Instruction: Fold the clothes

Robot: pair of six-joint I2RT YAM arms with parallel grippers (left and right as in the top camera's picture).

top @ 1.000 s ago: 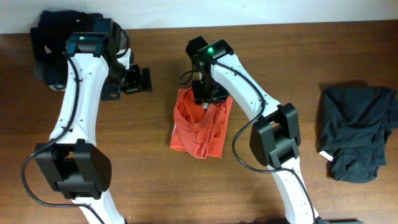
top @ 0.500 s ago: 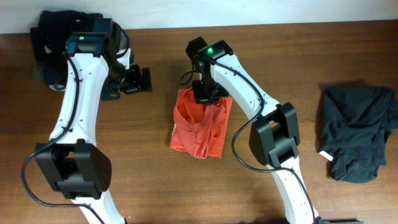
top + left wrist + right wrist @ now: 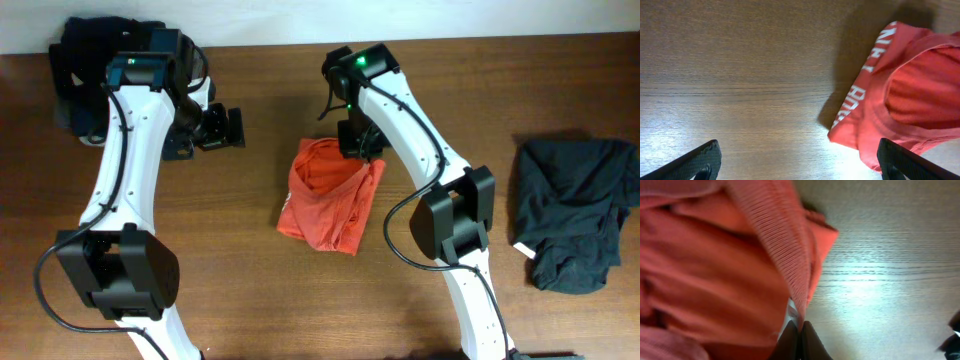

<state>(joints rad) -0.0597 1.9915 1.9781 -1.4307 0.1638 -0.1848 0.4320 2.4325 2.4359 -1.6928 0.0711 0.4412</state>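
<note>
One end effector point(image 3: 800, 331), right, newly tight on T-shirt point(image 3: 330, 195)

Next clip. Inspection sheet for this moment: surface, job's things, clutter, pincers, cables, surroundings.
Surface: brown wooden table, bare wood around the shirt.
Job's things: red-orange T-shirt, crumpled near the centre, not folded; white lettering shows in the left wrist view.
Clutter: dark garment bunched at the right side; dark pile in the far left corner, behind the left arm.
Grippers: left pincer open over bare wood, holding nothing; right pincer shut on an edge of the T-shirt.
Cables: black cables run along both arms; none seen lying across the shirt.
Surroundings: pale strip beyond the table's far edge; nothing else seen.
</note>
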